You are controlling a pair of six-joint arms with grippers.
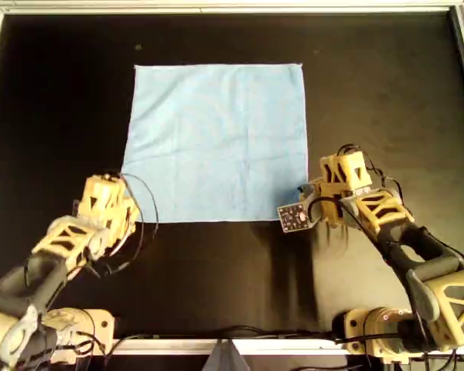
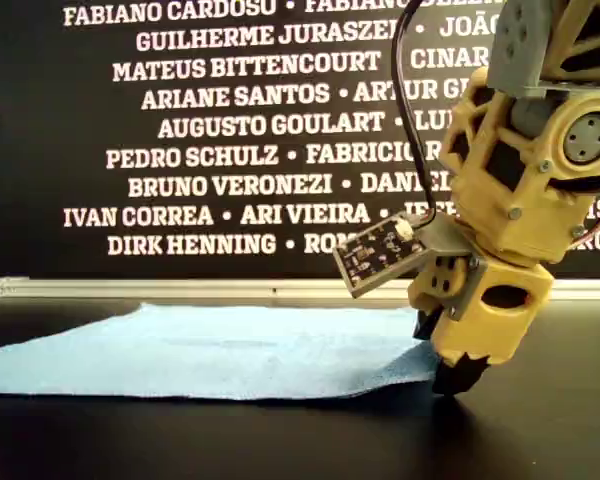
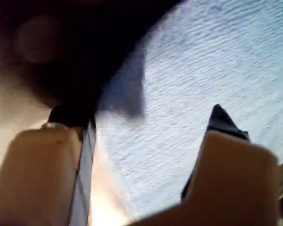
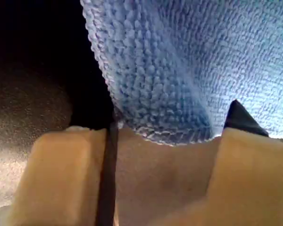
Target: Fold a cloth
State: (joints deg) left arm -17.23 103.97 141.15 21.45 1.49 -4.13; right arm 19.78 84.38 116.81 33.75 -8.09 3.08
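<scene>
You get the overhead view looking straight down on the whole bench [image 1: 54,116]; the exterior view sits low at bench level, close; both wrist views look along their claws, sharing the cloth [image 1: 216,139].

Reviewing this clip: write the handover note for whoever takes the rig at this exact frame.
My first gripper: open, jaws straddling a cloth edge.
My second gripper: open, a cloth corner between its jaws, not pinched yet.
The cloth lies flat and unfolded on the black table, one arm at each near corner in the overhead view.
Done: both approaches.
Left: close on the cloth, lift, fold over, release.
</scene>
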